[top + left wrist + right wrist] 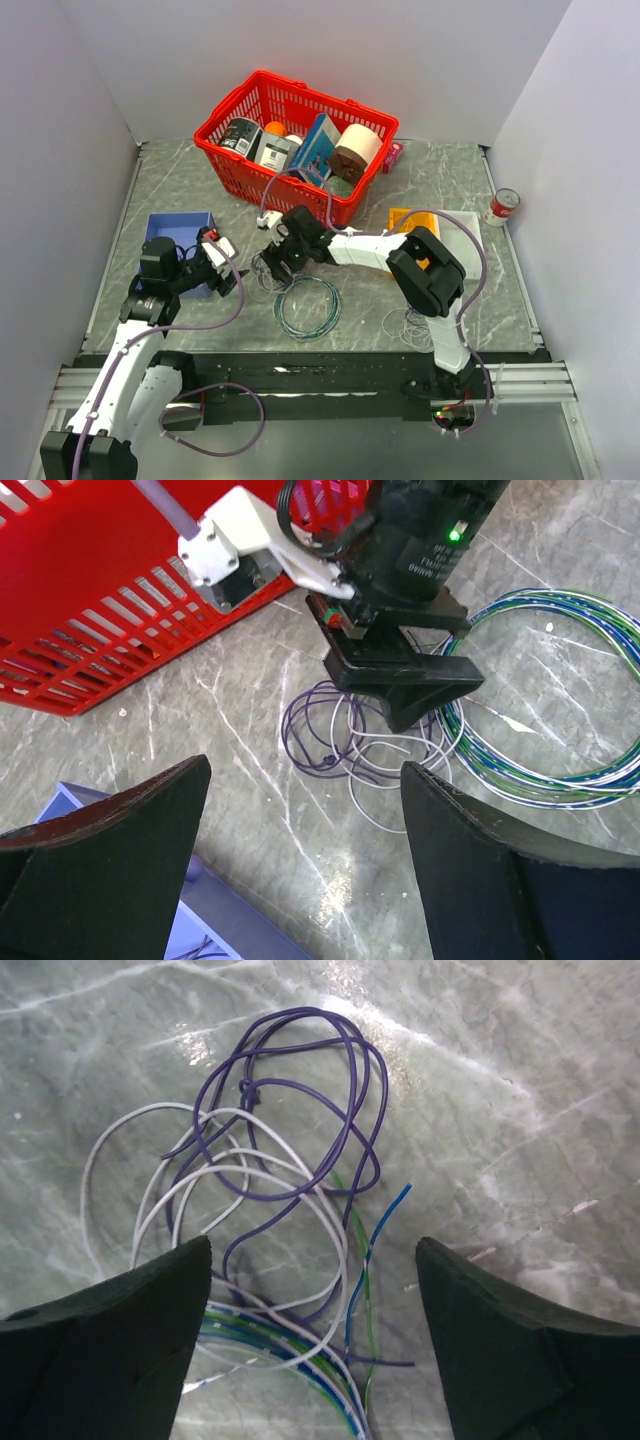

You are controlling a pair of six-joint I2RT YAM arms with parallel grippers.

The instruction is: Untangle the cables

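Observation:
A small tangle of thin purple [300, 1090] and white [150, 1190] cables lies on the grey marble table, and it also shows in the left wrist view [340, 742] and the top view [268, 272]. My right gripper [312, 1250] is open and hovers just above the tangle, its jaws either side of the lower loops. It holds nothing. My left gripper [305, 772] is open and empty, a little to the left of the tangle and pointing at it. In the top view the right gripper [274, 260] is over the tangle and the left gripper [226, 268] is beside the blue bin.
A teal-green ring of cable [308, 307] lies right of the tangle, its blue and green ends [365, 1250] crossing under the loops. A red basket [230, 160] of goods stands behind. A blue bin [165, 232] is at left. More thin wires [405, 325] lie front right.

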